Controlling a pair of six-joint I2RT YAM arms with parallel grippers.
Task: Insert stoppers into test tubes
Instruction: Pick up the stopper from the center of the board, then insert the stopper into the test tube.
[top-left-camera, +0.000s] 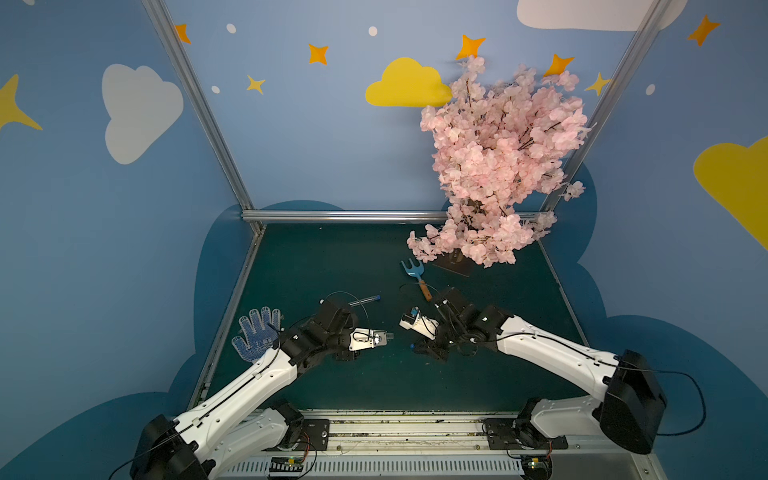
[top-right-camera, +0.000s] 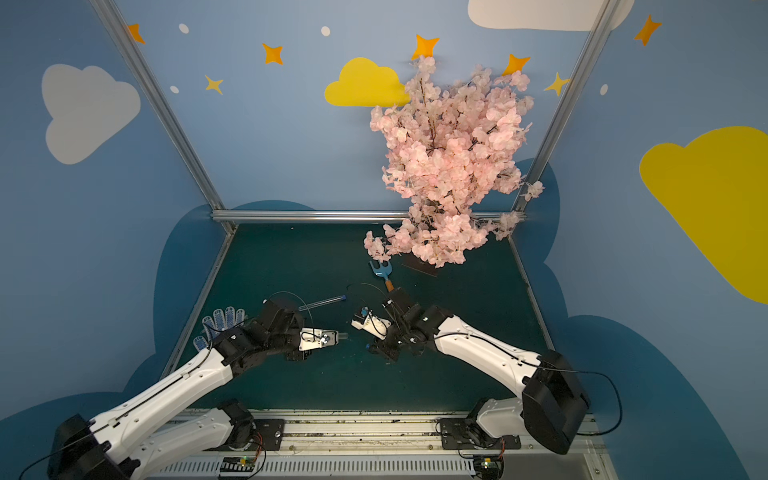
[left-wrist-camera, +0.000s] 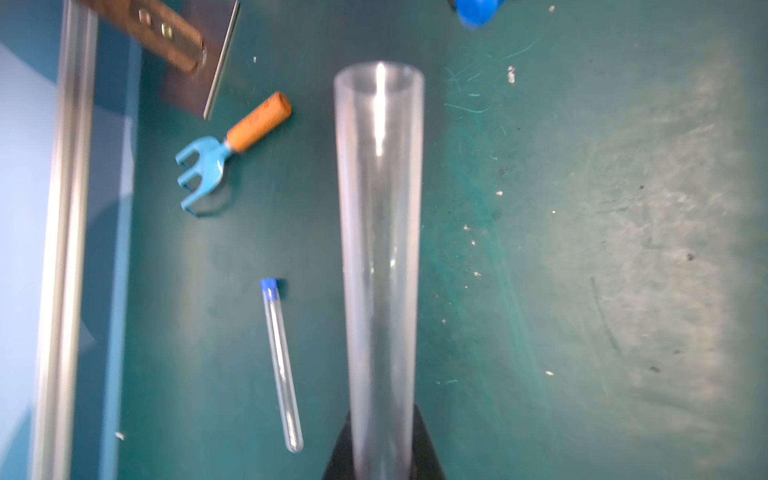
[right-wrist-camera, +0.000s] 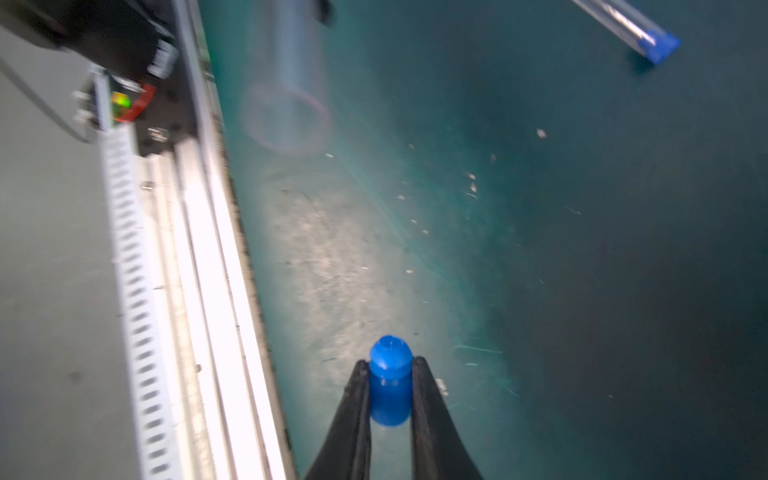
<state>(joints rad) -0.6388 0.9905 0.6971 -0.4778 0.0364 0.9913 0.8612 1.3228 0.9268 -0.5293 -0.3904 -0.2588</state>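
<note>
Aligning: I read this as the line-up for the second tube. One is already plugged, and the other stopper and mouth are well apart.
Surface (top-left-camera: 332, 270): scuffed green mat, and the middle between the arms is bare for the mating.
Blossom tree (top-left-camera: 498, 166): far right corner, clear of the work.
Glove (top-left-camera: 257, 332): flat beside the left arm, unused.
Garden fork (left-wrist-camera: 216, 153): lying near the tree base, not part of the task.
Left fingers (left-wrist-camera: 426, 453): clamped on the closed end of the open tube (left-wrist-camera: 379, 249), which is off the surface with its mouth free and facing the other arm.
Finished tube (left-wrist-camera: 282, 365): lying on the surface, blue plug (left-wrist-camera: 269, 286) seated, parked aside.
Right fingers (right-wrist-camera: 355, 411): pinching the loose stopper (right-wrist-camera: 390, 353) by its sides, rounded nose proud of the tips so it can enter first.
Risk: the wrist views are blurred, so I would close slowly.
</note>
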